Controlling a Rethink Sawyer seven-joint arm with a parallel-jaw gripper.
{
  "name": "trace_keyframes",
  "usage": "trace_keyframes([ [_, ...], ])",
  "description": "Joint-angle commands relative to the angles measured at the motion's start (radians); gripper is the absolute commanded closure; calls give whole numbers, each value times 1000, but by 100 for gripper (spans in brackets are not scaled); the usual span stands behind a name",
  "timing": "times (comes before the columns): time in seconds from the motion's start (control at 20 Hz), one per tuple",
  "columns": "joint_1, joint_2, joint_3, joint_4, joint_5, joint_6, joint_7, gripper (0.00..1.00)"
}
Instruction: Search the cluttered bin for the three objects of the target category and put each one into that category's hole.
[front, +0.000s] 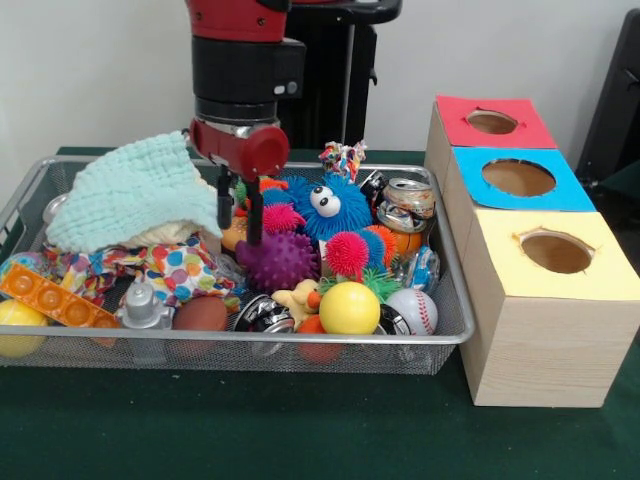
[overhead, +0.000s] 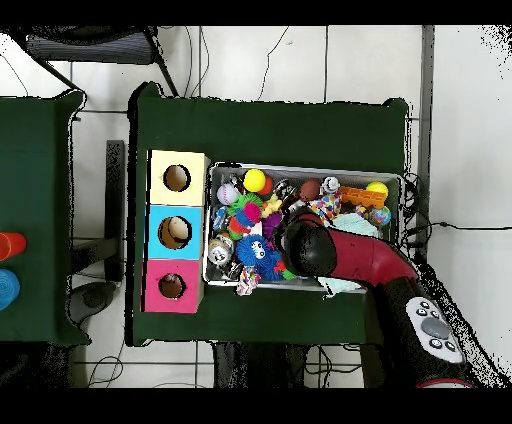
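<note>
Carefully: the hand (front: 240, 215), fingers fully open and empty, hangs in the bin (front: 452, 335); part the purple ball (front: 277, 262) below, seeking soft toys beneath.

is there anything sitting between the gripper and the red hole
Yes. From the gripper, poised over the wire basket, the straight line to the red-ringed hole crosses the blue googly-eyed spiky toy and the crushed cans piled at the basket's end nearest the box. Lifting above the pile should clear them.
</note>
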Motion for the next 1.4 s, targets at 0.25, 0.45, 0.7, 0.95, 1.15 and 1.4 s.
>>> trace_keyframes([
  [0.25, 17, 132, 109, 30, 49, -155, 123, 0],
  [0.45, 15, 157, 117, 18, 56, -173, 124, 0],
  [0.7, 16, 171, 119, 14, 57, -206, 126, 0],
  [0.95, 25, 219, 115, -24, 54, -243, 121, 0],
  [1.15, 31, 238, 117, -37, 57, -270, 123, 0],
  [1.4, 22, 259, 131, -58, 60, -304, 122, 0],
])
